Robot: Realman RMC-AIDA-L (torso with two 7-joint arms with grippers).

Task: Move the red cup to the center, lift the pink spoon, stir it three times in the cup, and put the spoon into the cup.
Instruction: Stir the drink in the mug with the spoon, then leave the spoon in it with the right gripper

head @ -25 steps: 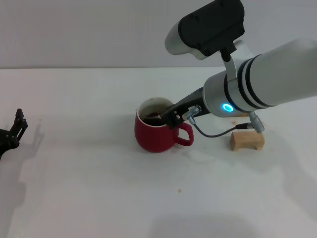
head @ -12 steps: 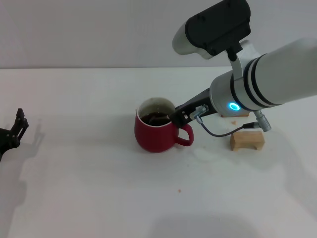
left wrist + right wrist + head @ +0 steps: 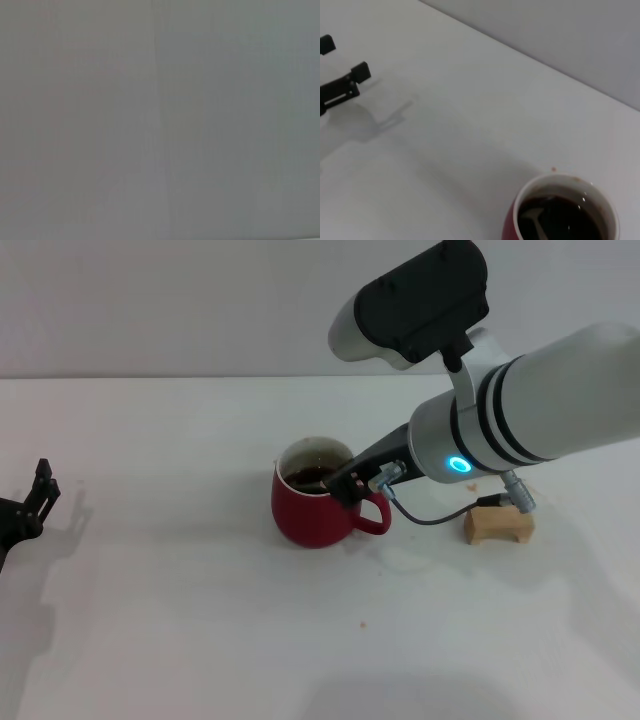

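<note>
The red cup [image 3: 312,512] stands mid-table with its handle to the right and dark liquid inside. My right gripper [image 3: 347,483] hangs over the cup's right rim, just above the handle, shut on the pink spoon. The spoon's grey bowl [image 3: 534,216] dips into the liquid in the right wrist view, where the cup's [image 3: 555,186] white rim also shows. The pink handle is hidden by the gripper. My left gripper [image 3: 34,502] is parked at the table's far left, open and empty; it also shows in the right wrist view [image 3: 341,75].
A tan wooden block [image 3: 498,523] sits right of the cup, under my right forearm. A cable [image 3: 440,512] loops from the wrist down toward it. The white table [image 3: 200,620] stretches in front. The left wrist view shows only plain grey.
My right gripper swung a little to the right over the cup, then back left toward the cup's middle. The cup and the left arm have stayed put.
</note>
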